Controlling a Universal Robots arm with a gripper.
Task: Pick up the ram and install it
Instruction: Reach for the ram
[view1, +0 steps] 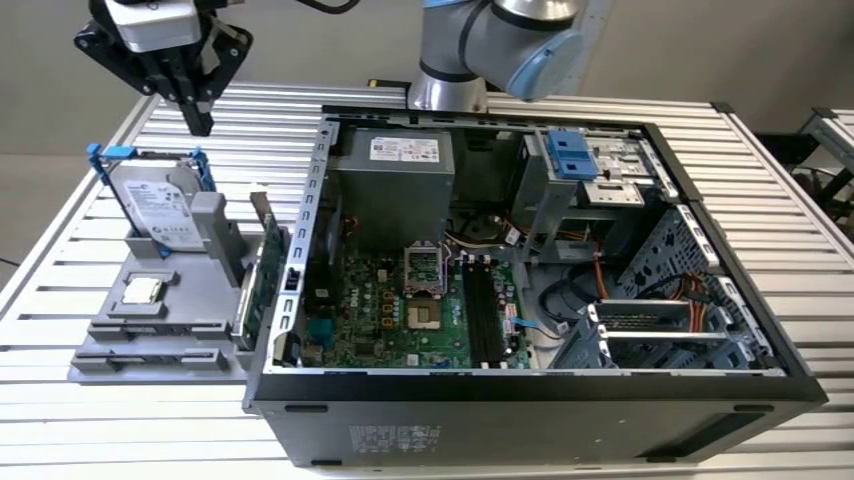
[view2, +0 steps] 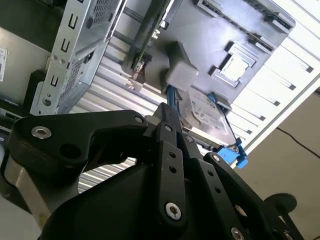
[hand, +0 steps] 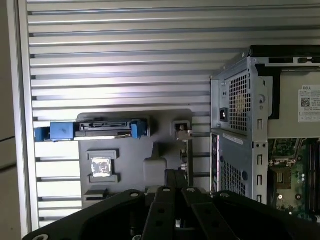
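Nearest the exterior camera I see the dark near wall of the open computer case (view1: 534, 405), which lies on its side on the slatted metal table (view1: 781, 200). Inside it, the green motherboard (view1: 387, 310) covers the floor, with the grey power supply (view1: 387, 185) at the far end and the black memory slots (view1: 483, 310) toward the exterior view's right of the board.

On the table just beside the case, at the exterior view's left, sits a grey parts holder (view1: 147, 355). At its far end a silver hard drive (view1: 160, 205) with blue rails leans upright. A green expansion card (view1: 272, 265) stands on edge along the side next to the case. What I take for the ram (view1: 244, 305) is the thin pale strip on edge just beside that card, on the side away from the case; I cannot tell its seating. A small square processor chip (view1: 140, 290) lies flat nearer the middle.

The gripper (view1: 199, 122) hangs above the far end of the holder, beyond the hard drive and well apart from the ram. Its fingers are together with nothing between them, as both wrist views also show (view2: 167, 110) (hand: 177, 174).
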